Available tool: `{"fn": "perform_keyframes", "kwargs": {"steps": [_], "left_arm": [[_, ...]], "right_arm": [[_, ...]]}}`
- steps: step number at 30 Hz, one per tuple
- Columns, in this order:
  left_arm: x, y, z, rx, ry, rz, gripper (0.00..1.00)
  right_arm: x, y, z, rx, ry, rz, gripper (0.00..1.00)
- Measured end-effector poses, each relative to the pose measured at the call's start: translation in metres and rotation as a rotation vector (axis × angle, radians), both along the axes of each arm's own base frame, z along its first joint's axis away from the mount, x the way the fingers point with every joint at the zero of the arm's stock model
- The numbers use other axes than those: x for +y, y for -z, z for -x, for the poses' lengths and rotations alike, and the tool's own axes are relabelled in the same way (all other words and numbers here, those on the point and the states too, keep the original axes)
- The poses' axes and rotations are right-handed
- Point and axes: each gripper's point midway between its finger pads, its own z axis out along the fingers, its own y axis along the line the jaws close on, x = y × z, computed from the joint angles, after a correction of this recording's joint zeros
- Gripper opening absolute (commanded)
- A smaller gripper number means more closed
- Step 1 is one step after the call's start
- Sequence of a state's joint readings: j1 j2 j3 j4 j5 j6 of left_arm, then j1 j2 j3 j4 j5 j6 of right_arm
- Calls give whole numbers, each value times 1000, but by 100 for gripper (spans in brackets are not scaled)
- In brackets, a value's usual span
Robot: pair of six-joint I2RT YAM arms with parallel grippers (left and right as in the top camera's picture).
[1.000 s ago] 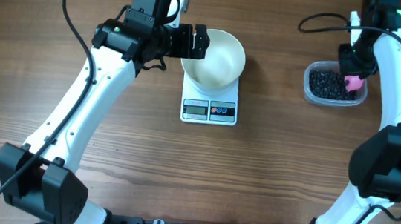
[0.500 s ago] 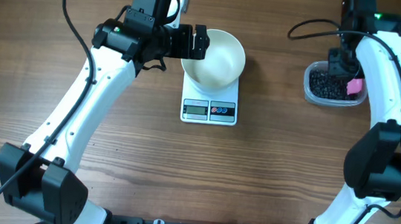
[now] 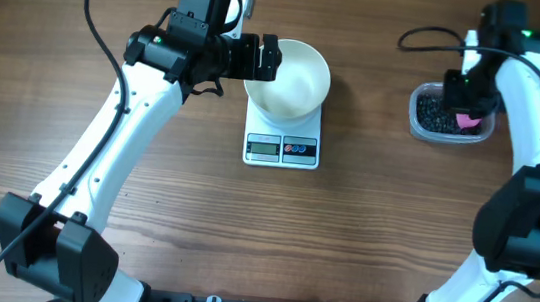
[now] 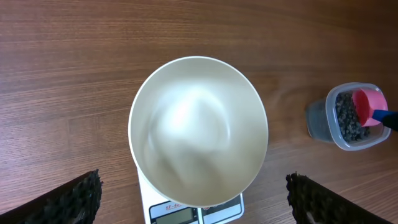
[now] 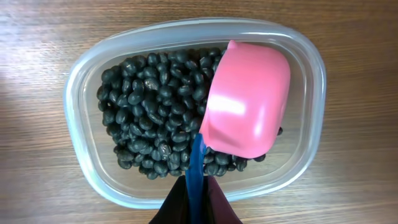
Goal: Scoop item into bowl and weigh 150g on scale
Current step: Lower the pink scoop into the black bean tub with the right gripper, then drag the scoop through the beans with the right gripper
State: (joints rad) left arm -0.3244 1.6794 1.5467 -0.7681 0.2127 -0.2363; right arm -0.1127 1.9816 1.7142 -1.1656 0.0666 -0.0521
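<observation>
The left gripper stands spread to its widest just beside the left rim of the white bowl, gripping nothing. The bowl sits on the scale. Far right, the right gripper is clamped tight on the blue handle of the pink scoop, whose cup lies over the black beans in the clear tub.

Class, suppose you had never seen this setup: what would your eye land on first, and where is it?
The pink scoop stands out most, tipped over the black beans in the clear tub on the right of the table, its blue handle pinched by the right end effector. Next comes the glossy white bowl, empty, sitting on the digital scale mid-table.
</observation>
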Motion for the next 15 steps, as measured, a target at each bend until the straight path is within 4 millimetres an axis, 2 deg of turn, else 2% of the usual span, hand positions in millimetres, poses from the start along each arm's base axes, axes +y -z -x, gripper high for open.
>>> {"fn": "perform_keyframes", "kwargs": {"steps": [6, 12, 15], "left_arm": [[0, 0, 0, 1, 0, 0, 100], [0, 0, 0, 2, 0, -1, 100], [0, 0, 0, 2, 0, -1, 100]], "right_arm": [[-15, -3, 2, -47, 49, -229, 5], [-37, -7, 7, -92, 108, -367, 4], [-41, -7, 9, -99, 118, -401, 4]]}}
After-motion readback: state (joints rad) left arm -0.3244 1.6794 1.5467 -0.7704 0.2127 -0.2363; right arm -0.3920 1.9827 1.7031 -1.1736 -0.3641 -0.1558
